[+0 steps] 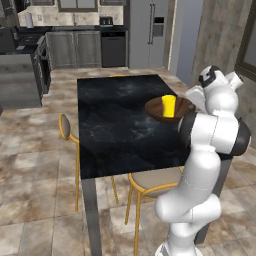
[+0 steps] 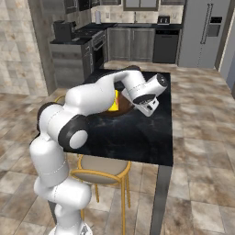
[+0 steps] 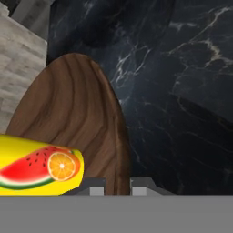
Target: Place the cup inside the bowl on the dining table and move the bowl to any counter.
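We are finding no readable text, the small yellow cylindrical cup (image 3: 38,170) bearing only a watermelon-and-orange picture.

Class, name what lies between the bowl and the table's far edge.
Nothing: in the left base view, bare black dining table runs from the bowl, holding the cup, to that edge.

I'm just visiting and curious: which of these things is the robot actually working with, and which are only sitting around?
In use: cup, standing in the bowl; dining table; bowl; gripper.

Just around: chairs, fridge, stove.
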Robot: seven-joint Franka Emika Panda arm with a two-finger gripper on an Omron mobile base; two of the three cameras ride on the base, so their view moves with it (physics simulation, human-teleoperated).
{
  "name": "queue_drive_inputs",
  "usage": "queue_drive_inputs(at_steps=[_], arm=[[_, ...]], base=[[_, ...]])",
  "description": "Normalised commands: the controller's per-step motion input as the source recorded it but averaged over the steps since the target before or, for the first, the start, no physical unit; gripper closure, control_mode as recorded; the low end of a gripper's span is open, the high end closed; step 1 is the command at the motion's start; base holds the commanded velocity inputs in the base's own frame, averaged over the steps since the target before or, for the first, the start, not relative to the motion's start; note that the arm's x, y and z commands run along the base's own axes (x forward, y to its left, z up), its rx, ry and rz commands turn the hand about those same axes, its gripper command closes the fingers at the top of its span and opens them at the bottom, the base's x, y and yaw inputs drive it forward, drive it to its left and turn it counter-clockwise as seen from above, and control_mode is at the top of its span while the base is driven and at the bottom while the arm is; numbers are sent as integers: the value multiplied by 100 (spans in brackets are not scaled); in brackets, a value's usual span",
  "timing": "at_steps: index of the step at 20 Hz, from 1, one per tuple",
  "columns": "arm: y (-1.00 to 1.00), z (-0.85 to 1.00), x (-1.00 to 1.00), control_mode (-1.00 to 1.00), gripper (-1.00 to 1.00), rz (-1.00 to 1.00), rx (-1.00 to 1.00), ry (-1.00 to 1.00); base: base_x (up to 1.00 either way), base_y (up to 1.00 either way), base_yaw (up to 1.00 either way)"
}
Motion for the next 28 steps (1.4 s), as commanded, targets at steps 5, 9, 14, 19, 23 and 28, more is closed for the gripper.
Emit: queue_drive_inputs(at_steps=[5,9,14,19,23,28], arm=[[0,30,-15,-100,100,0,0,0],[0,18,-16,-100,100,0,0,0],[1,4,-5,-100,100,0,0,0],[6,0,0,-100,100,0,0,0],[6,0,0,-100,100,0,0,0],[4,0,0,-100,100,0,0,0]], base=[[0,0,0],[0,0,0],[0,0,0],[0,0,0],[0,0,0],[0,0,0]])
